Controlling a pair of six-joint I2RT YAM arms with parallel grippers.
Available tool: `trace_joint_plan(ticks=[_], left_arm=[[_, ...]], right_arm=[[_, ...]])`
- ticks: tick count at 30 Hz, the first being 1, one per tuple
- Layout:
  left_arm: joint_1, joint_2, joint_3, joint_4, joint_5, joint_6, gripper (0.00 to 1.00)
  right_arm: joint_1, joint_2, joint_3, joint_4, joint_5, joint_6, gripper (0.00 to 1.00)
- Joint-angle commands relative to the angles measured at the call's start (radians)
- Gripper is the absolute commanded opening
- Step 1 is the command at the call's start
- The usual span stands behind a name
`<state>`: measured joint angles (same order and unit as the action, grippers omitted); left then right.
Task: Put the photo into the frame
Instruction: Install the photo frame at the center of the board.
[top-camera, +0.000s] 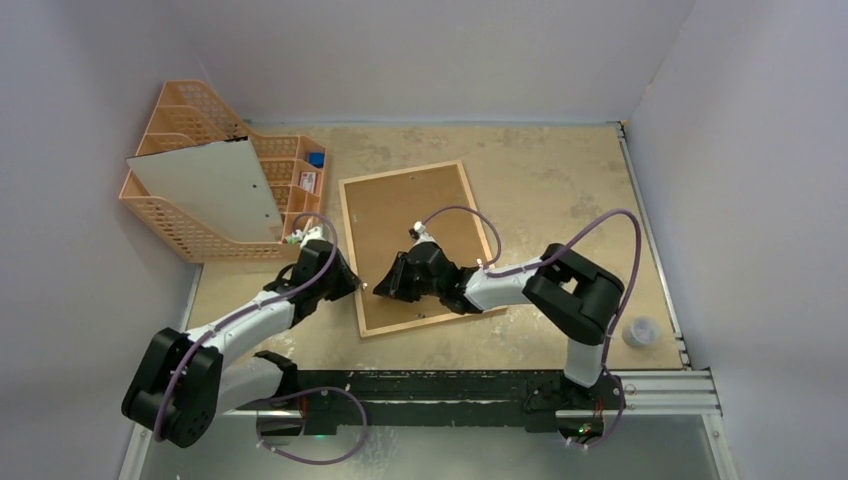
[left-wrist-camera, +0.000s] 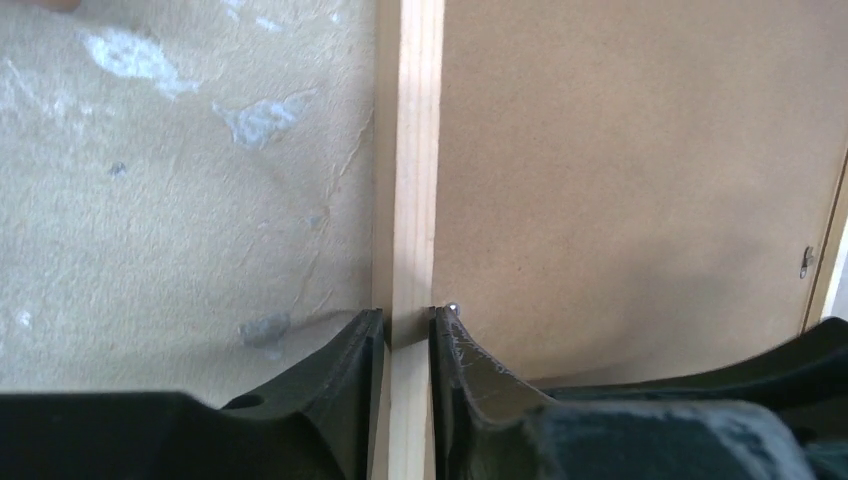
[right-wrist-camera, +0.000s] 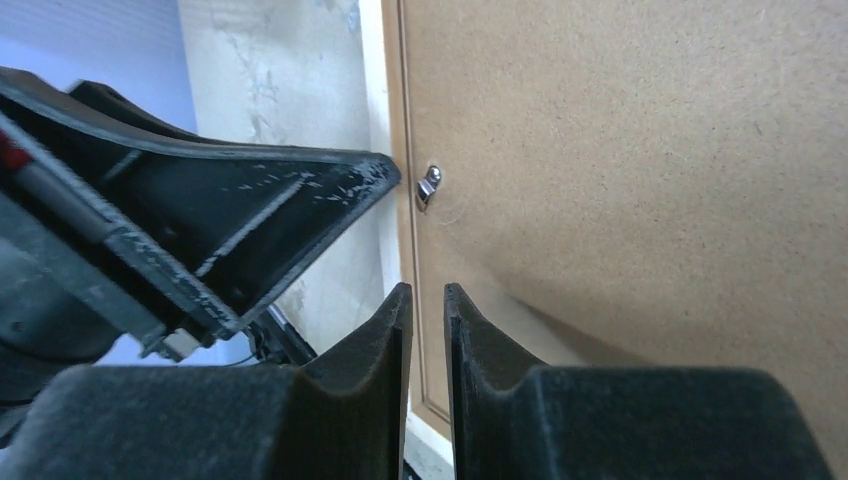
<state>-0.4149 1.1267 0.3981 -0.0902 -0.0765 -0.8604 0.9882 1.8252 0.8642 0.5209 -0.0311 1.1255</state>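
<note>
clamping frame (left-wrist-camera: 420, 150) at its 8 o'clock edge with left gripper (left-wrist-camera: 408, 318); hovering right gripper (right-wrist-camera: 428, 292), pinched nearly together, over hardboard back (right-wrist-camera: 650, 200).

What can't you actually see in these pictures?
1. The photo: no view shows it; the brown backing covers the frame in all three.
2. Small items in the orange organizer: too small, top view.
3. Whether the right hand touches the frame: top view, its own body hides the fingertips.

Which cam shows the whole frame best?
Top external: whole frame, back up, all four edges. Left wrist shows one wood rail between the left gripper's fingers; right wrist, a rail strip and hardboard back.
</note>
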Motion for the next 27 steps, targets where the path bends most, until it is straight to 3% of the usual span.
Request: trace_joint_plan(ticks=[1, 8, 12, 27], left_arm=[[0.002, -0.007, 0.010, 0.145, -0.019, 0.059, 0.22], [0.002, -0.008, -0.031, 0.177, 0.004, 0.085, 0.07], [0.002, -0.011, -0.044, 0.151, 0.021, 0.090, 0.00], [0.002, -0.028, -0.074, 0.130, 0.054, 0.074, 0.00]], right_arm=[[0.001, 0.031, 0.058, 0.064, -0.047, -0.001, 0.20], [0.001, 0.097, 0.115, 0.030, -0.049, 0.043, 0.20], [0.001, 0.109, 0.154, -0.049, 0.025, 0.070, 0.21], [0.001, 0.204, 0.237, -0.142, 0.034, 0.116, 0.19]])
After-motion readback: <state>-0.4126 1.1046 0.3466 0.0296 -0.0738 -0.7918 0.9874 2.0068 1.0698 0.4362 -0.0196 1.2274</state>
